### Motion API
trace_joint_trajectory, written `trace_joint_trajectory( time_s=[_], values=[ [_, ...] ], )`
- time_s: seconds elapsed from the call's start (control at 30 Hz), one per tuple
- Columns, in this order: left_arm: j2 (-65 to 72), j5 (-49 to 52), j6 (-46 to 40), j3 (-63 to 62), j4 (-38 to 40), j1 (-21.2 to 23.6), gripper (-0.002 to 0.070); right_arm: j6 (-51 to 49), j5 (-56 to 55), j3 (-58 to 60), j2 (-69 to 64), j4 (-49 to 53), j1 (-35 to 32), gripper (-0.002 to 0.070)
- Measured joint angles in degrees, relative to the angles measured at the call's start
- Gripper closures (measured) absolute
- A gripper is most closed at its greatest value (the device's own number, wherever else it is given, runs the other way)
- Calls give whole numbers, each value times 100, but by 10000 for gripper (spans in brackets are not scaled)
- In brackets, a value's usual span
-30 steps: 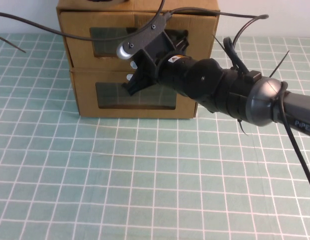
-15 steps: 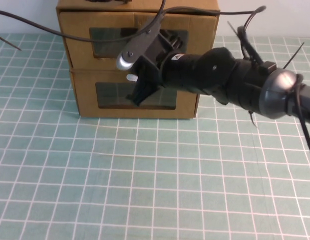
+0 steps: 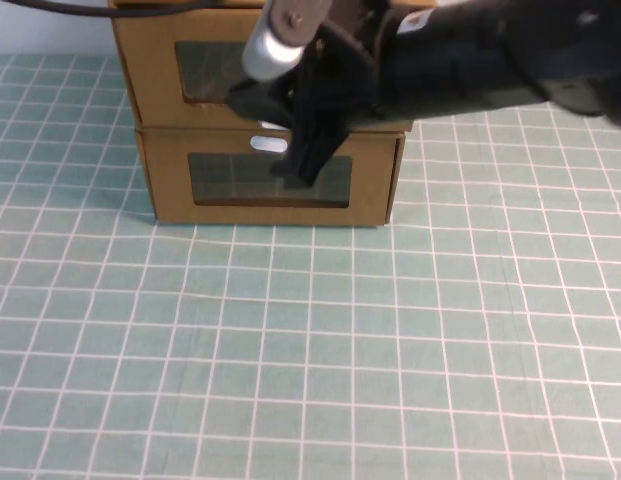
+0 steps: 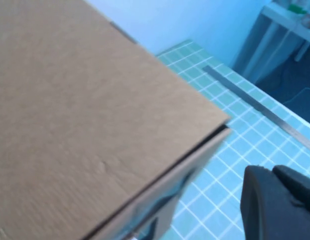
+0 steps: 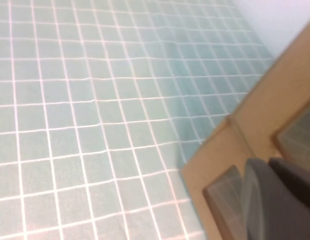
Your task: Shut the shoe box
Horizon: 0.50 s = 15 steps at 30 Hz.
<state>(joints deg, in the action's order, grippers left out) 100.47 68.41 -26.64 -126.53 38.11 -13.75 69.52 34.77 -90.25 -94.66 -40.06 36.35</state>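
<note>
**Closing push done, by my judgement: your right gripper (image 3: 308, 165) is drawing away from the front of the shoe box (image 3: 150, 80).**

The shoe box is sitting on top of a similar cardboard box (image 3: 170, 195), and its front is looking flush. Your right gripper is hanging across the shoe box's front panel; apart or together, I cannot tell. Your left gripper (image 4: 277, 205) is hovering above the shoe box's top, and its state is equally unclear. Next, I judge, you are needing only a clean withdrawal.
</note>
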Motion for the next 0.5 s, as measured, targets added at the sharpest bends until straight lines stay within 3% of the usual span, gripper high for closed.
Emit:
trace_joint_trajectory(
  time_s=[0.23, 0.5],
  values=[
    [-942, 404, 284, 0, -23, 0, 680, -2488, 469, 0, 1021, 2042, 0, 690],
    [-2351, 424, 557, 841, -201, 0, 680, -6338, 1213, 0, 2366, 5044, 0, 690]
  ],
)
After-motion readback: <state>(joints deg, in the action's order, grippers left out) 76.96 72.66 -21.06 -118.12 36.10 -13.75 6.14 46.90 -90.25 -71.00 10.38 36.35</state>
